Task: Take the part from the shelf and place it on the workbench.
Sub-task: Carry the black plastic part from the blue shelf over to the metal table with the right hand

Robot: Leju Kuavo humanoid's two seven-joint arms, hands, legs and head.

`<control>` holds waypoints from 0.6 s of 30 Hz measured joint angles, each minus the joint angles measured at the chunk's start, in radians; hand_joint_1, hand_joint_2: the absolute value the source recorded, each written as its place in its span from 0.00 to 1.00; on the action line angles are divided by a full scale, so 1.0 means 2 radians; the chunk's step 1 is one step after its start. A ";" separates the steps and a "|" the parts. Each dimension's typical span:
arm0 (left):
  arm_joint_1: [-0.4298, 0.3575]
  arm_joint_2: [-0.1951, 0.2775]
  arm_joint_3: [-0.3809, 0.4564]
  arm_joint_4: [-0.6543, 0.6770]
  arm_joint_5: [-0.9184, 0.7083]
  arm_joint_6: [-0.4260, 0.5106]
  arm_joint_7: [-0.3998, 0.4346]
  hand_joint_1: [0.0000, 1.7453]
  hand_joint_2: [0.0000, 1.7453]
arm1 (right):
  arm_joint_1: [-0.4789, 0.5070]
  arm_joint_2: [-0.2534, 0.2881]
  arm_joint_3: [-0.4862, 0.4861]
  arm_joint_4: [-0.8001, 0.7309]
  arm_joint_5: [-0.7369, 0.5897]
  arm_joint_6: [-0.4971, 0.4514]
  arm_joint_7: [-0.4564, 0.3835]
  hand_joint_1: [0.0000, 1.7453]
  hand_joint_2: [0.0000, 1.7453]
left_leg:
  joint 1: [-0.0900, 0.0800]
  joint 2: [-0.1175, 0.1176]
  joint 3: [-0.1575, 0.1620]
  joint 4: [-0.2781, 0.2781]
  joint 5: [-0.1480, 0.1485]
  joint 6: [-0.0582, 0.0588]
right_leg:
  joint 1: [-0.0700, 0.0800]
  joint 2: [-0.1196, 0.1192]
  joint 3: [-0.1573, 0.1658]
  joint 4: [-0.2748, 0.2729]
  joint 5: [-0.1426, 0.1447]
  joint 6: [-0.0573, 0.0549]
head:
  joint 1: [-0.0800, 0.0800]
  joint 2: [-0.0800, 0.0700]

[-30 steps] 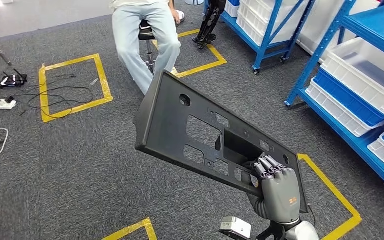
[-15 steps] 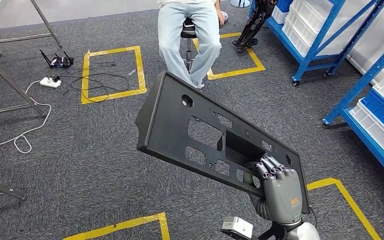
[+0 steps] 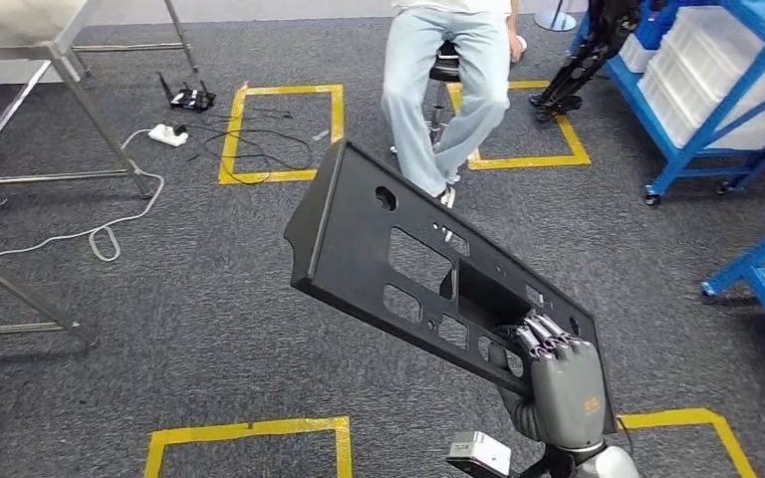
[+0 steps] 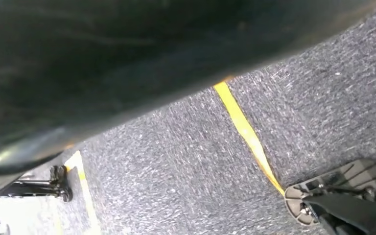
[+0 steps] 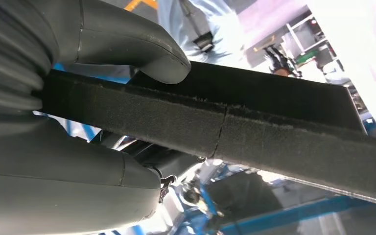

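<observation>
Currently the part [image 3: 428, 274], a flat black panel, is carried in the right hand [image 3: 558, 383], clamped at its near-right end, rest cantilevered up-left over carpet. Grip to be kept firm, panel now tilted, w/ metal-legged bench [image 3: 20, 30] far left approached slowly. Left hand: state can't be told.

seated person [image 3: 445, 90] | power strip [image 3: 168, 133] | yellow floor tape [image 3: 281, 134] | blue rack [image 3: 717, 95]

Flat black cutout-riddled part [image 3: 398, 254] (tilted) aloft above carpet

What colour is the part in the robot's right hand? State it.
Matte black, clearest in the head view: the part held by the right hand.
</observation>
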 joint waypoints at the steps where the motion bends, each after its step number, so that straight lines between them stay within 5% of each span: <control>1: 0.000 0.000 0.001 0.000 -0.001 0.000 0.001 0.00 0.00 | 0.000 0.000 -0.001 0.000 -0.001 0.000 0.000 1.00 1.00 | -0.001 -0.007 -0.001 -0.001 0.001 0.004 | -0.001 -0.005 0.003 -0.001 0.000 0.003 | 0.001 0.000; 2: 0.001 0.001 0.001 0.000 -0.001 0.000 0.003 0.00 0.00 | 0.000 0.001 -0.001 0.000 -0.003 -0.001 -0.001 1.00 1.00 | -0.002 -0.012 -0.002 -0.003 0.002 0.008 | -0.002 -0.003 0.003 0.000 -0.002 0.005 | 0.001 0.000; 4: 0.001 0.002 0.003 0.000 -0.002 0.000 0.006 0.00 0.00 | 0.001 0.001 -0.002 0.001 -0.006 -0.002 -0.002 1.00 1.00 | 0.000 -0.024 -0.002 -0.006 0.006 0.016 | -0.003 0.021 -0.009 0.024 -0.016 0.006 | 0.002 0.000; 6: 0.001 0.003 0.003 0.000 -0.002 0.000 0.007 0.00 0.00 | 0.003 0.001 -0.002 0.002 -0.007 -0.003 -0.002 1.00 1.00 | 0.001 -0.036 -0.003 -0.007 0.008 0.022 | -0.005 0.050 -0.041 0.088 -0.043 0.001 | 0.004 0.000; 8: 0.001 0.004 0.004 -0.001 -0.002 -0.001 0.007 0.00 0.00 | 0.005 0.001 -0.003 0.005 -0.007 -0.003 -0.002 1.00 1.00 | 0.000 -0.050 -0.005 -0.007 0.009 0.024 | -0.005 0.057 -0.071 0.142 -0.058 0.001 | 0.005 0.000; 9: 0.001 0.004 0.004 -0.001 -0.002 -0.001 0.007 0.00 0.00 | 0.006 0.001 -0.003 0.006 -0.007 -0.003 -0.002 1.00 1.00 | 0.000 -0.058 -0.005 -0.007 0.010 0.024 | -0.005 0.058 -0.075 0.144 -0.054 0.004 | 0.005 0.000; 11: 0.002 0.005 0.005 -0.001 -0.002 -0.001 0.007 0.00 0.00 | 0.006 0.002 -0.003 0.007 -0.007 -0.003 -0.002 1.00 1.00 | 0.001 -0.072 -0.006 -0.007 0.011 0.022 | -0.007 0.066 -0.054 0.093 -0.028 0.013 | 0.006 0.000; 13: 0.002 0.005 0.005 -0.001 -0.002 -0.002 0.007 0.00 0.00 | 0.006 0.002 -0.003 0.007 -0.007 -0.004 -0.002 1.00 1.00 | 0.000 -0.085 -0.007 -0.006 0.013 0.018 | -0.009 0.088 -0.025 0.028 -0.004 0.015 | 0.007 0.000; 15: 0.003 0.005 0.005 -0.001 -0.002 -0.002 0.007 0.00 0.00 | 0.007 0.002 -0.003 0.007 -0.007 -0.004 -0.002 1.00 1.00 | -0.001 -0.095 -0.009 -0.007 0.015 0.012 | -0.008 0.097 -0.015 0.006 0.002 0.008 | 0.007 0.000; 17: 0.005 0.005 0.006 0.000 -0.002 -0.002 0.007 0.00 0.00 | 0.007 0.002 -0.004 0.007 -0.008 -0.005 -0.002 1.00 1.00 | 0.000 -0.100 -0.012 -0.007 0.018 0.006 | -0.007 0.085 -0.013 0.004 0.006 0.000 | 0.007 0.000; 18: 0.007 0.005 0.006 0.000 -0.002 -0.001 0.007 0.00 0.00 | 0.008 0.002 -0.004 0.007 -0.008 -0.006 -0.002 1.00 1.00 | -0.001 -0.092 -0.016 -0.001 0.014 0.004 | -0.008 0.079 -0.011 0.002 0.007 -0.004 | 0.007 0.000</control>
